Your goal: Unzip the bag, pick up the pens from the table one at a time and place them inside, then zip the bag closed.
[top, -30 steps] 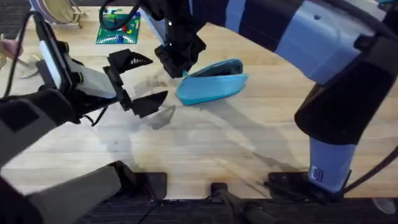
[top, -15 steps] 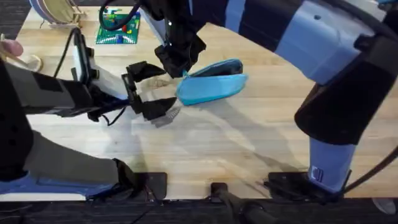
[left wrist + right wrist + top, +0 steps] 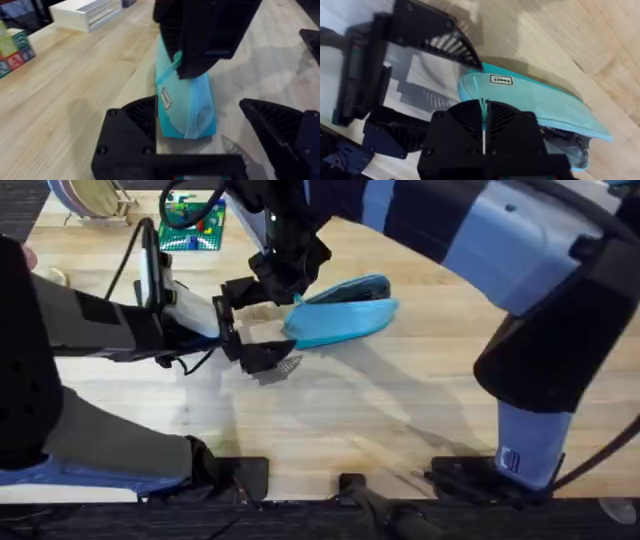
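Observation:
The light blue bag (image 3: 345,320) lies on the wooden table (image 3: 330,410), right of centre. My right gripper (image 3: 290,270) reaches across to the bag's left end and is shut on the zipper pull (image 3: 175,65); in the right wrist view its fingers (image 3: 465,125) are pressed together over the bag (image 3: 535,97). My left gripper (image 3: 262,323) is open, with one finger on each side of that same end of the bag (image 3: 187,107). The left fingers (image 3: 132,125) stand apart from the fabric. The pens are out of view.
A green baseplate with coloured blocks (image 3: 190,225) sits at the back left, beside a wooden rack (image 3: 90,195). A white box (image 3: 87,11) lies farther along the table. Bare tabletop stretches in front of the bag.
My left gripper has moved right, from well left of the bag to straddling its left end. The right gripper and the bag have stayed put.

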{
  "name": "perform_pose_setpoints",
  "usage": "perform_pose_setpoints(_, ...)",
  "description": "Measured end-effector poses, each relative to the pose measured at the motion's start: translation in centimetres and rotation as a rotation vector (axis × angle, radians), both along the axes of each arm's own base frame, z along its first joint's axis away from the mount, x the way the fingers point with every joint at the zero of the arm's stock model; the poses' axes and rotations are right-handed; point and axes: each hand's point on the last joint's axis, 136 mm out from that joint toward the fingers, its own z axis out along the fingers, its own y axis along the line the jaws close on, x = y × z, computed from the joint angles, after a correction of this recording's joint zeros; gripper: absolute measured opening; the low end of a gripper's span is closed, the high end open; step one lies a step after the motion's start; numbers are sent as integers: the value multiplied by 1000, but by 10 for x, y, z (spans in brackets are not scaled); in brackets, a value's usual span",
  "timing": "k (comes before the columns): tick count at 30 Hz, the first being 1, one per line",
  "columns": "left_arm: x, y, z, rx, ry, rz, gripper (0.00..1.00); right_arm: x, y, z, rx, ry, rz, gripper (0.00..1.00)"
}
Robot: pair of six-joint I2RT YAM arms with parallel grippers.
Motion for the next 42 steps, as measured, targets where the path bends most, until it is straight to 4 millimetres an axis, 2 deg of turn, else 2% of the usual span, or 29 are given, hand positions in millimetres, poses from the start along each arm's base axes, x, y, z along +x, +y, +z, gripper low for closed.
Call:
perform_pose_setpoints(4,-3,-7,1,-4,2,-28,993,0,0,0,-1,1,0,31)
perform_pose_setpoints(27,-3,-7,1,-9,2,-30,994,0,0,0,0,0,0,32)
perform_pose_setpoints(29,-4,-7,2,-11,2,-30,767,0,0,0,0,0,0,31)
perform_pose_setpoints(30,-3,-7,2,-10,1,-30,704,0,0,0,0,0,0,31)
perform_pose_setpoints(32,-4,-7,2,-11,2,-30,641,0,0,0,0,0,0,31)
perform_pose_setpoints(34,-4,-7,2,-11,1,-31,518,0,0,0,0,0,0,31)
perform_pose_setpoints(39,-5,-8,1,-15,14,-31,359,0,0,0,0,0,0,31)
perform_pose_setpoints(42,-5,-8,1,-15,19,-30,205,-1,0,0,-2,2,0,32)
